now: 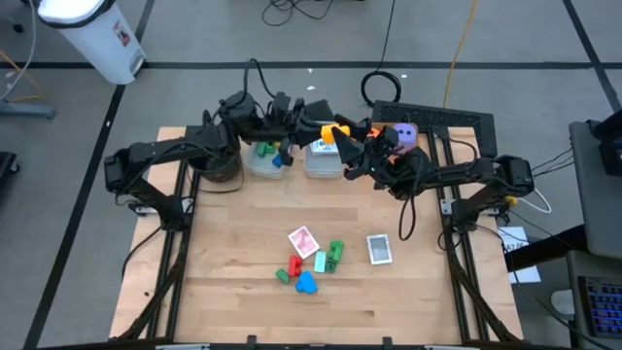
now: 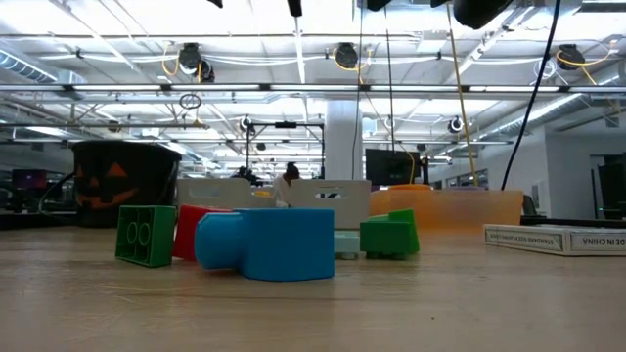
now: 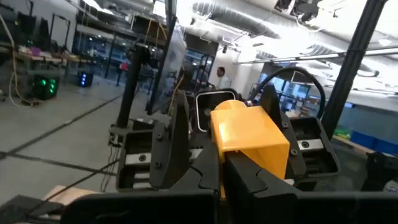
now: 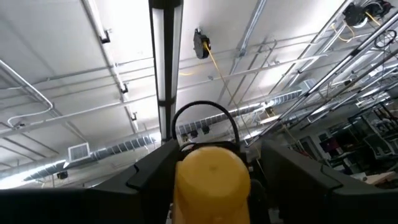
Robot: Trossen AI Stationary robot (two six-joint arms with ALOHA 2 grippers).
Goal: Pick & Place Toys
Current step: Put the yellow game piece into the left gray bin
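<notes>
Yellow block (image 3: 249, 140) up in the air at the far middle of the table (image 1: 233, 292), above the clear bins (image 1: 264, 163), between the fingers (image 3: 173, 146) of the right gripper (image 4: 211, 167), jaws part-way apart around it, not yet closed. Right in front of it, left gripper (image 3: 227, 177) with fingers pressed fully together, tips just at the block's lower edge, holding it. Both arms reaching in toward each other there, left from the pot side, right from the side of the purple die (image 1: 406, 134). Below, in the left bin, a green block and a blue one; something pale in the other bin (image 1: 324, 160), too small to tell what. Round black pot (image 2: 122, 181) with an orange pumpkin face just beside the left bin. Well apart, near the front middle of the table, a loose group: red-backed playing card (image 1: 303, 240), green block (image 1: 335, 255), red block (image 1: 293, 264), blue block (image 2: 279, 244) nearest the front edge, small green piece (image 1: 283, 276) beside the red. Off to the right of the group, a thin card (image 1: 379, 249) box lying flat on its own
</notes>
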